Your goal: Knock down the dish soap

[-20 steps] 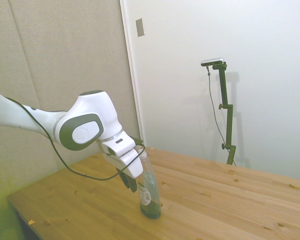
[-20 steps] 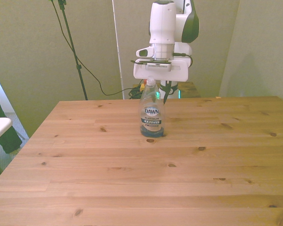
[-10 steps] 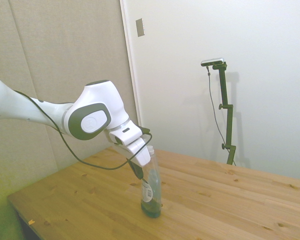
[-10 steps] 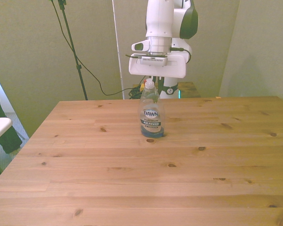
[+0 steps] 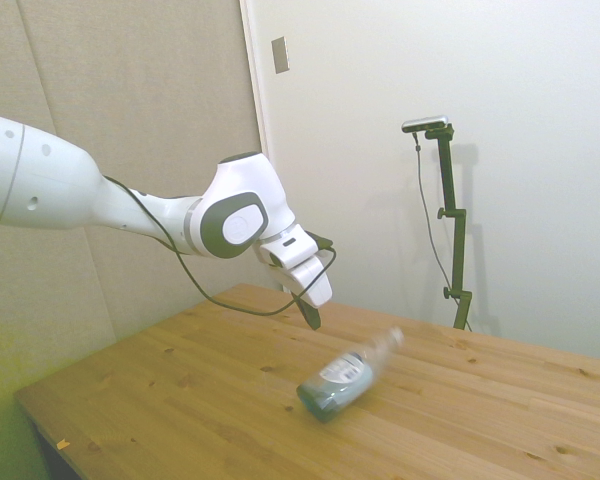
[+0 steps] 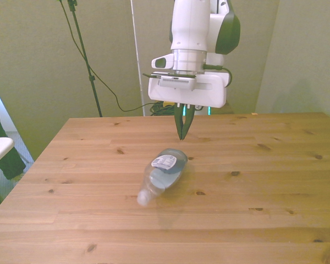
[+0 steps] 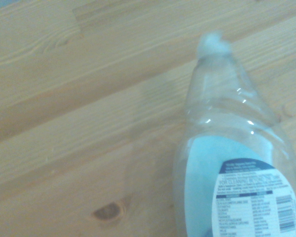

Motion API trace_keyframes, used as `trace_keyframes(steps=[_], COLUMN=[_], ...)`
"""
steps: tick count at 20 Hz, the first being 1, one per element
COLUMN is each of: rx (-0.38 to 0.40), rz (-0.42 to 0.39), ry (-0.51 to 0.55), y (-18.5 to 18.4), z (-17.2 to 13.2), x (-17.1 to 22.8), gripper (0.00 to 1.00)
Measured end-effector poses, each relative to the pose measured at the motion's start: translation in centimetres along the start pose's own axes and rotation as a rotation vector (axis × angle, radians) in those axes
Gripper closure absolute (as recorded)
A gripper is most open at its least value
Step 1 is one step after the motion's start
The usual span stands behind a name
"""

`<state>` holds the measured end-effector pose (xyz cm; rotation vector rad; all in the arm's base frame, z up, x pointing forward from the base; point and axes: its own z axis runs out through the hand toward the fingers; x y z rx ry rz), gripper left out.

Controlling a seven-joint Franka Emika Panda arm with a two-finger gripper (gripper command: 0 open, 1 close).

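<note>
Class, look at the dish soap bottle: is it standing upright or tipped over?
Tipped over. The dish soap bottle is off upright with its cap toward the camera in the front view; its blur suggests it is moving.

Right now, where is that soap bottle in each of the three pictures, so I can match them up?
Side view: the dish soap is tipped over at lower centre, cap up and to the picture's right.
Front view: it is at centre, cap toward the camera, below the gripper.
Wrist view: it fills one side, back label up.
Shared landmark: the wooden table under it.
</note>
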<state>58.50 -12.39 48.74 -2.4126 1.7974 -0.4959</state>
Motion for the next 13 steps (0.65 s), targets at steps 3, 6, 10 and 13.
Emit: trace_keyframes(steps=[3,6,10,13], rx=[0.013,0.02,0.014,0.008], rz=[0.04,0.081,0.132,0.165], ry=[0.019,0.036,0.063,0.077], y=[-0.9,-1.5,-1.7,-1.4], z=[0.7,1.5,2.6,3.2], x=[1.6,3.2,6.0,8.1], gripper=[1.0,1.0,1.0,1.0])
